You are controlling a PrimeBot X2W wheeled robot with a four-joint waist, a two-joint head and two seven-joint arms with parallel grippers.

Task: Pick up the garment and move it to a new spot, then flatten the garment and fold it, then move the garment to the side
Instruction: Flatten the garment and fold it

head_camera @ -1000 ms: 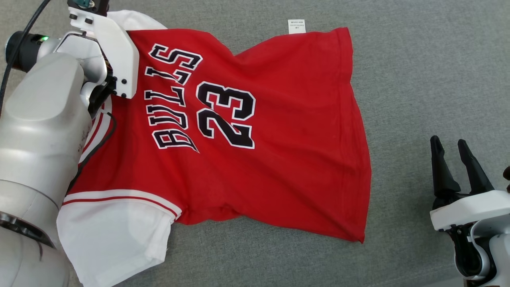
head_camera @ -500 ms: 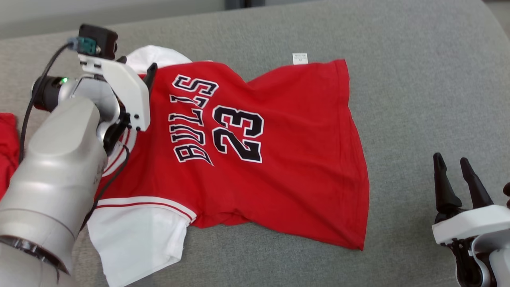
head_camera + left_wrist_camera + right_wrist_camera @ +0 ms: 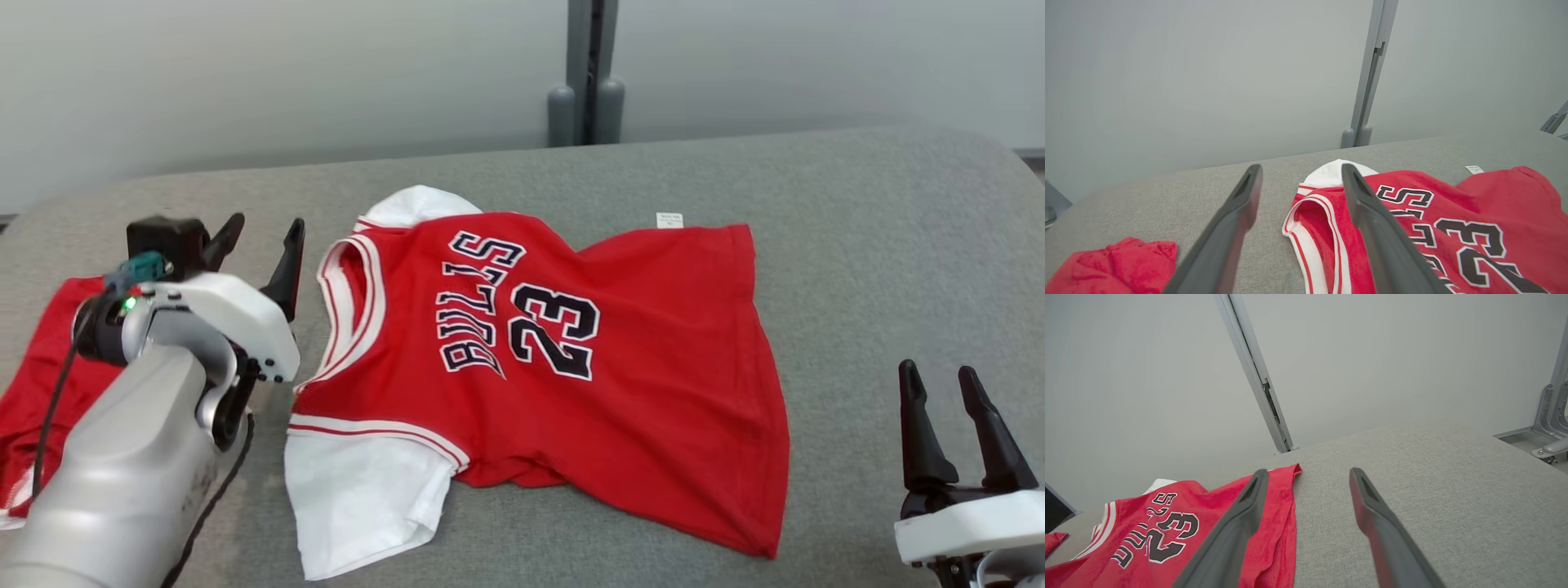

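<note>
A crumpled red cloth point(image 3: 37, 384) lay far left. The left claw point(image 3: 268, 222) gaped wide and empty just beside the red Bulls jersey point(image 3: 653, 384) (number 23, face up), which was spread on the grey surface point(image 3: 898, 245). The right claw point(image 3: 936, 369) stood wide, apart. A pale wall point(image 3: 245, 82) stood behind.

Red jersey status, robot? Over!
Left hand open beside jersey. Right hand open, empty. Jersey lies spread, not folded. Second red cloth off left, apart.

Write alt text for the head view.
A red Bulls 23 jersey with white sleeves lies spread on a grey surface. The left gripper stands open beside its collar, the right gripper open at lower right; another red cloth lies far left.
</note>
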